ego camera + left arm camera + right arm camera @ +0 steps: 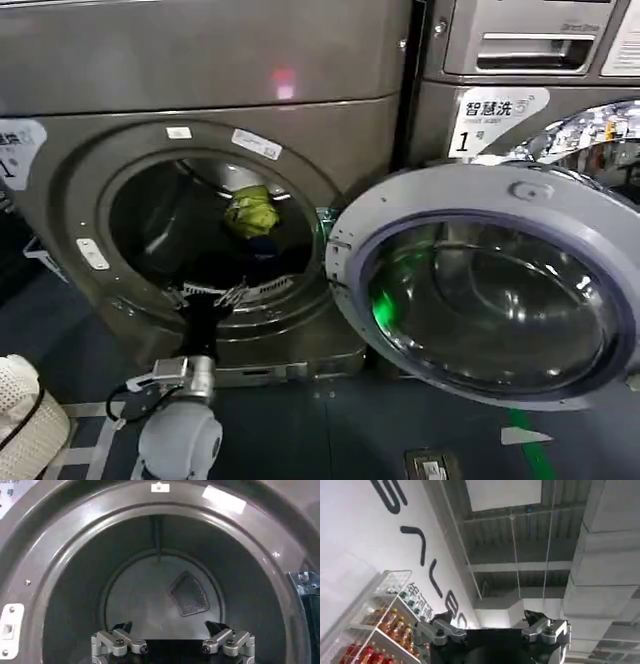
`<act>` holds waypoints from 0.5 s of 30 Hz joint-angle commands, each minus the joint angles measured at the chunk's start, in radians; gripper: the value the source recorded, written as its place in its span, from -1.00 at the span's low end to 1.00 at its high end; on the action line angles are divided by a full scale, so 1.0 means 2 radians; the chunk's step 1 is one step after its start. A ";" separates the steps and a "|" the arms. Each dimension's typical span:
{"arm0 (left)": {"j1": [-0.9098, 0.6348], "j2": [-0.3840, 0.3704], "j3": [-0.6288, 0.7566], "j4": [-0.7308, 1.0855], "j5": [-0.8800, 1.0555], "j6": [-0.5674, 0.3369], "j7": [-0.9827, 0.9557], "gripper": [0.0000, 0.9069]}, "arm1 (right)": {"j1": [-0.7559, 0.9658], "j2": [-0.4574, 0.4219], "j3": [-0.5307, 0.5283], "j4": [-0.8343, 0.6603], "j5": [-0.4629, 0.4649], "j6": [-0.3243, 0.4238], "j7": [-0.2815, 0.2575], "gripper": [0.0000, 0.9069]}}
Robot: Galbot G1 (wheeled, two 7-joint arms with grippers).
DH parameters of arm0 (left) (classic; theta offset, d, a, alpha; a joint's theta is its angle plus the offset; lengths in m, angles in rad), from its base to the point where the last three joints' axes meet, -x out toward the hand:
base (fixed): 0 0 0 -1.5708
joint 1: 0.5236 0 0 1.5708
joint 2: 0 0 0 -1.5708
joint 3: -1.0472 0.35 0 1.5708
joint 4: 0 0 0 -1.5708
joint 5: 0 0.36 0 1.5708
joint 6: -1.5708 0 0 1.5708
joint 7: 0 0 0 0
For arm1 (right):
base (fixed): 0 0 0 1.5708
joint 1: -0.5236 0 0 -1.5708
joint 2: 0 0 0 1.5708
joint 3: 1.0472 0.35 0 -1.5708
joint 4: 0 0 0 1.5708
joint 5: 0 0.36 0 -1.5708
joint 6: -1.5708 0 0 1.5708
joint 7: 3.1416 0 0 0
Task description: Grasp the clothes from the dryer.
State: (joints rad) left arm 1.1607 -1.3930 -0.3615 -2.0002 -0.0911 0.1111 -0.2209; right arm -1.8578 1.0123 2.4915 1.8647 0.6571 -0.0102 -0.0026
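Observation:
The dryer [60, 90] is the large grey-brown machine on the left, its porthole open and its round glass door [490, 290] swung out to the right. Inside the drum lie the clothes: a yellow-green bundle [252, 210] resting above dark fabric [268, 248]. My left gripper [215, 293] is at the porthole's lower rim, just in front of and below the clothes. In the left wrist view the left gripper [170, 628] is open with nothing between its fingertips, facing the drum's back wall and a mesh vent [189, 594]. My right gripper [490, 617] is open, parked, and pointing up at a ceiling.
A second machine with a shiny chrome drum [600, 130] stands to the right, behind the open door. A white mesh basket [25, 420] sits on the floor at the lower left. A shelf of bottles [380, 630] shows in the right wrist view.

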 commanded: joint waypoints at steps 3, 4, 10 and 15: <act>-0.115 -0.005 0.007 0.144 -0.009 -0.006 0.005 1.00 | -0.003 -0.002 0.012 0.006 0.013 0.008 -0.009 1.00; -0.139 -0.007 0.009 0.175 -0.008 -0.009 0.008 1.00 | -0.004 -0.002 0.013 0.007 0.018 0.010 -0.010 1.00; -0.243 -0.035 0.005 0.322 0.015 -0.041 0.018 1.00 | -0.008 -0.001 0.019 0.010 0.024 0.015 -0.018 1.00; -0.308 -0.048 -0.002 0.419 0.028 -0.058 0.034 1.00 | -0.009 -0.001 0.022 0.010 0.029 0.018 -0.022 1.00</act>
State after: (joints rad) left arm 0.7460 -1.4647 -0.3619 -1.4600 -0.0584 0.0309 -0.1772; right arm -1.8746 1.0114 2.5317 1.8826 0.7057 0.0193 -0.0373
